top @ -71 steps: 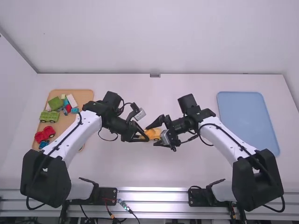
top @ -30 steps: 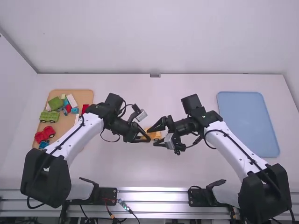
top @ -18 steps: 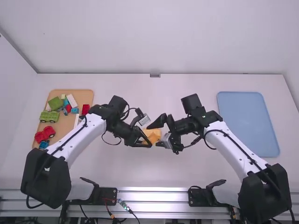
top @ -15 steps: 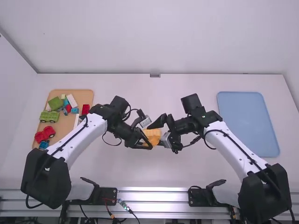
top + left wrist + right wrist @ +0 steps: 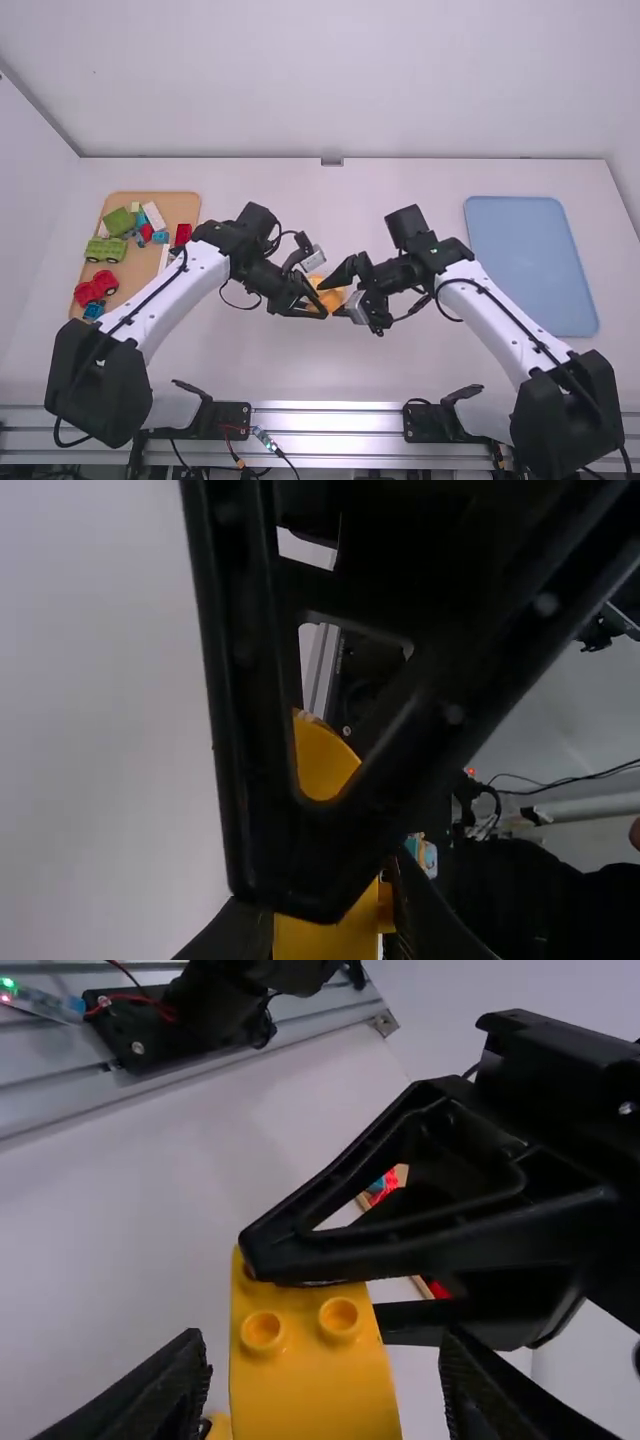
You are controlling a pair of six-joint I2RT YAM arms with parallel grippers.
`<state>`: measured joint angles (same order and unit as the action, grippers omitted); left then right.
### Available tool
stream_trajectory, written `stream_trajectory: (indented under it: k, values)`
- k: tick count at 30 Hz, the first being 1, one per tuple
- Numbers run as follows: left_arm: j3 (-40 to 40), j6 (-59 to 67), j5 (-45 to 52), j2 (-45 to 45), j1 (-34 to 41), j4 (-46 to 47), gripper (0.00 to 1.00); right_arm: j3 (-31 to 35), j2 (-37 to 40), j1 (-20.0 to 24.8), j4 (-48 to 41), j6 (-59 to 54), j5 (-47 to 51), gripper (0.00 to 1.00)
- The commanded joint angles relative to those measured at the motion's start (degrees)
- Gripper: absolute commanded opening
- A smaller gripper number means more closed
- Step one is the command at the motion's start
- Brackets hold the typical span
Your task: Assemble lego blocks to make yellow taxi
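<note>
Along the bottom edge of the high view, metal rail (image 5: 330, 420), silver, with cables. Standing at lower left, left arm (image 5: 180, 285), white link and black joints, reaching up toward the centre. Standing at lower right, right arm (image 5: 510, 315), of the same make, angled up and inward. At the centre of the frame, left gripper (image 5: 322, 312), with fingers closed about a yellow block (image 5: 334, 297). Facing it, right gripper (image 5: 328, 300), with fingers spread to either side of the same block, a gap visible at each side in the right wrist view. On the block, in that view, two round studs (image 5: 340, 1317); near it, part of a second yellow piece (image 5: 218, 1426). On the left side of the frame, orange tray (image 5: 178, 200), with assorted toy blocks inside. Nearest in it, blue piece (image 5: 94, 310); just above, red wheeled piece (image 5: 92, 290); higher, green wheeled piece (image 5: 104, 250); farther up, green block (image 5: 118, 221) and white block (image 5: 154, 216), with small red and blue pieces close by. At right, blue tray (image 5: 530, 265), flat. At top centre, on the table's far edge, small metal bracket (image 5: 332, 162). Beyond, across the top, pale wall (image 5: 320, 80).
</note>
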<state>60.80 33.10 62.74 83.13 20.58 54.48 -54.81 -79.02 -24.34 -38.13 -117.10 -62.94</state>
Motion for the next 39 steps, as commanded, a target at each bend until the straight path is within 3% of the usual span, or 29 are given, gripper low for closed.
stream_trajectory:
  k: [1,14,18,28,30,32,34,35,37,39]
  values:
    - [1.0,1.3,0.8,0.1,0.1,0.2,0.02,-1.5,0.1,0.1,-0.3,-0.4,-1.4,0.54]
    - [1.0,1.2,-0.2,0.1,0.1,-0.5,0.02,-1.5,0.1,0.0,-2.1,-1.5,-2.8,0.46]
    - [1.0,0.9,-0.2,0.1,0.1,-1.0,0.02,-1.5,0.1,0.0,-2.3,-1.5,-2.7,0.28]
    - [1.0,1.5,0.9,0.1,0.1,-1.0,0.02,-1.5,0.1,0.0,-2.7,-1.7,-2.8,0.26]
    - [1.0,1.4,0.9,0.1,0.1,-1.0,0.15,-1.5,0.1,0.0,-2.7,-1.9,-2.8,0.26]
    - [1.0,1.4,0.8,0.1,0.1,-1.0,0.37,-1.5,0.1,0.0,-2.7,-1.8,-2.7,0.26]
    - [1.0,1.3,-0.3,0.1,0.0,-1.4,0.69,-1.5,0.1,0.0,-2.7,-1.7,-2.7,0.26]
    - [1.0,1.3,-0.3,0.1,0.0,-1.4,0.69,-1.5,0.1,0.0,-2.7,-1.7,-2.7,0.26]
    - [1.0,0.9,-2.3,0.1,0.1,-2.0,0.98,-1.5,0.1,0.0,-2.6,-1.2,-2.3,0.26]
    - [1.9,0.9,-5.1,0.0,0.0,-1.4,0.99,-1.5,0.1,0.1,-0.5,2.9,-0.8,0.25]
